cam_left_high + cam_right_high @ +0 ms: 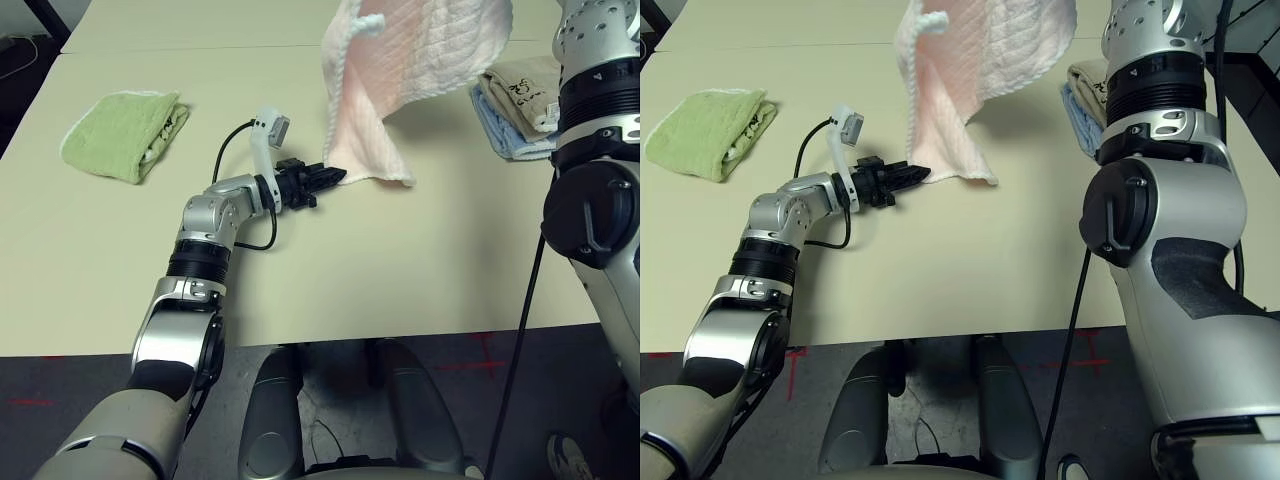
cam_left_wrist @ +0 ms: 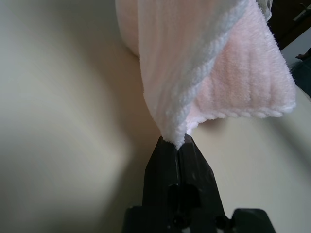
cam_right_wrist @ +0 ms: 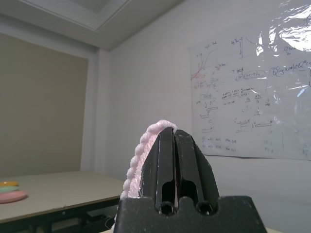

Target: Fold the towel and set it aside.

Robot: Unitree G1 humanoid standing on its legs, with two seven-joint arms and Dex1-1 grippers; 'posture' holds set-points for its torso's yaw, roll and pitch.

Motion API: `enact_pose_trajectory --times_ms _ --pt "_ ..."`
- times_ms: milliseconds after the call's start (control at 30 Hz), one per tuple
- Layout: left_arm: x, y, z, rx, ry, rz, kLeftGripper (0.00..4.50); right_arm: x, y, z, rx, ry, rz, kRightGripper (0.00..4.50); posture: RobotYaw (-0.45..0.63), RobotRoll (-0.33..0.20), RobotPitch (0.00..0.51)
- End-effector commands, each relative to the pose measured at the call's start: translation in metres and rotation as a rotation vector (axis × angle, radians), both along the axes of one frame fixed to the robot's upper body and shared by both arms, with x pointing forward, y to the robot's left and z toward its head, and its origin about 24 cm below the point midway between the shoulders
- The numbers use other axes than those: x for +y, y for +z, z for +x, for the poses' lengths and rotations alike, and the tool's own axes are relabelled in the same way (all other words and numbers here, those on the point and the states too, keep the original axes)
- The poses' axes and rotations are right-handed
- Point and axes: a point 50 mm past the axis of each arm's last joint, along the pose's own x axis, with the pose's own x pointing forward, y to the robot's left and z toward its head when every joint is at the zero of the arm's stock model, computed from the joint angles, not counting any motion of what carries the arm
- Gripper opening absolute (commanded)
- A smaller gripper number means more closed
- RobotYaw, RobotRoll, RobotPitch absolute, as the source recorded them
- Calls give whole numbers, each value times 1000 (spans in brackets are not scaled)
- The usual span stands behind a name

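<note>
The left hand (image 1: 344, 175) pinches the pink towel's (image 1: 372, 140) low corner at twelve o'clock on the table (image 1: 300, 270); the right hand (image 3: 176, 133), closed, grips its raised edge. Pull both gently apart, smoothing before folding.

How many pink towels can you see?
1. The pink towel hangs over the middle of the table, its lower corner pinched by the left gripper. More could be hidden behind the robot's arms.
</note>
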Motion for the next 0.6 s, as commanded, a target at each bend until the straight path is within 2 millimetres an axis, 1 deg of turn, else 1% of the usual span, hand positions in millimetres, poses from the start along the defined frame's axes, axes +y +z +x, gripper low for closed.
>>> enact_pose_trajectory --times_ms 33,100,200,333,400,500,600 --pt "9 -18 -8 86 -21 60 41 -7 0 -2 -11 -25 2 0 -63 0 282" --pt "19 -18 -13 85 -48 104 41 -9 -6 2 11 -38 0 0 -58 0 281" --pt "38 -11 -23 89 -83 163 41 -14 -17 7 50 -61 -3 0 -41 0 278" --pt "59 11 -33 47 -84 218 41 -26 -33 15 108 -111 -17 0 -20 0 278" --pt "67 24 -34 9 -40 235 41 -32 -42 18 138 -140 -26 0 -9 0 280" --pt "82 50 -33 -99 103 269 41 -48 -61 23 205 -207 -47 0 7 0 283" --pt "97 69 -35 -184 201 323 41 -65 -77 26 265 -262 -67 0 26 0 286"
